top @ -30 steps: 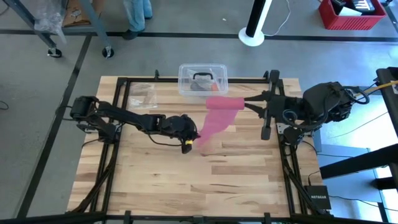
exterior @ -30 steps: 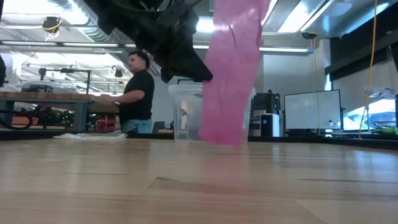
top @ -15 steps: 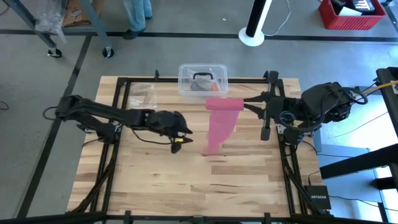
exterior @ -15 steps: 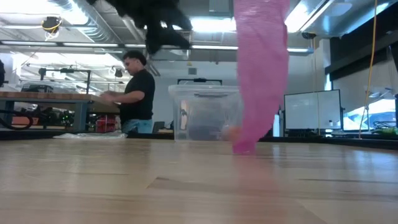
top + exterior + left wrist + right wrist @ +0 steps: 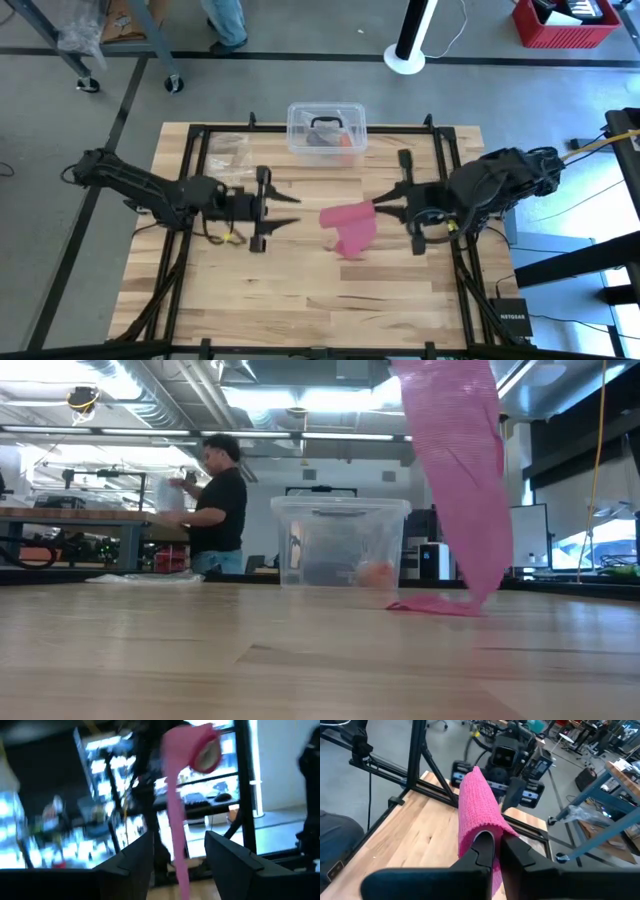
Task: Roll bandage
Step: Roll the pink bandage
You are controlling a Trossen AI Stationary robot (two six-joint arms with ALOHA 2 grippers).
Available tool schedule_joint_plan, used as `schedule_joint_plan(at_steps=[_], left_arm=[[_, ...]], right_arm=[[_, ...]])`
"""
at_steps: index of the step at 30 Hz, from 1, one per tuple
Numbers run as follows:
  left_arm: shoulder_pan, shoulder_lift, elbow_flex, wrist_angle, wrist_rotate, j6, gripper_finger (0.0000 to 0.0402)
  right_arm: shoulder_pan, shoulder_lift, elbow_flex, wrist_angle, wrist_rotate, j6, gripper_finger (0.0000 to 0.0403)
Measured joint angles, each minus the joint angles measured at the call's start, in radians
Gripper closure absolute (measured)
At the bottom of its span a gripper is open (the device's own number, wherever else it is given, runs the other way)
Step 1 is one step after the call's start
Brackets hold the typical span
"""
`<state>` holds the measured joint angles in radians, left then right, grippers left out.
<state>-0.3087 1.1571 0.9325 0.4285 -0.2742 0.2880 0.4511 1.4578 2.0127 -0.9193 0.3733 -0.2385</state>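
Observation:
The pink bandage [image 5: 350,225] hangs as a strip [image 5: 465,490] from a rolled part [image 5: 204,747] held above the table's middle. Its lower end [image 5: 432,605] lies on the wood. My right gripper [image 5: 378,205] comes in from the table's right and is shut on the rolled part [image 5: 475,800]. My left gripper [image 5: 290,211] stands open left of the strip, raised and pointing at it. Nothing is between its fingers [image 5: 135,865]; the strip shows farther off. My right gripper has its shut fingers [image 5: 487,851] pushed into the roll's end [image 5: 489,827], and the fabric is wound over their free ends like a sleeve. The fingers come roughly level from the table's right, along the roll's axis. The roll is lifted clear, with the loose strip hanging slack below it.
A clear plastic box with a black handle [image 5: 325,128] stands at the far edge, behind the bandage [image 5: 340,545]. A small clear bag [image 5: 228,150] lies at the far left. A black frame [image 5: 180,200] borders the tabletop. A person [image 5: 215,510] stands beyond the table.
My left gripper has opened and let go of the strip's lower end. It has then risen and drawn back toward the table's left, tipping up to about level. The freed strip has swung right, and its end now lies on the table. My right gripper has carried the roll toward the near edge.

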Motion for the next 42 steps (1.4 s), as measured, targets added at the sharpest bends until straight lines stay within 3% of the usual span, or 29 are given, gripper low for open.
schedule_joint_plan(at_steps=[6, 14, 20, 42], left_arm=[[-0.076, 0.020, -0.002, 0.100, -0.077, 0.185, 0.0246], [-0.109, 0.076, -0.002, 0.173, -0.081, 0.320, 0.0258], [-0.110, 0.106, -0.001, 0.273, -0.082, 0.341, 0.0258], [-0.108, 0.144, -0.002, 0.318, -0.093, 0.352, 0.0258]], right_arm=[[0.000, 0.000, -0.083, 0.077, -0.001, 0.001, 0.0386], [0.000, 0.001, -0.148, 0.131, -0.009, 0.030, 0.0386], [0.000, 0.000, -0.150, 0.150, -0.009, 0.032, 0.0386], [0.000, 0.044, -0.150, 0.161, 0.001, 0.020, 0.0386]])
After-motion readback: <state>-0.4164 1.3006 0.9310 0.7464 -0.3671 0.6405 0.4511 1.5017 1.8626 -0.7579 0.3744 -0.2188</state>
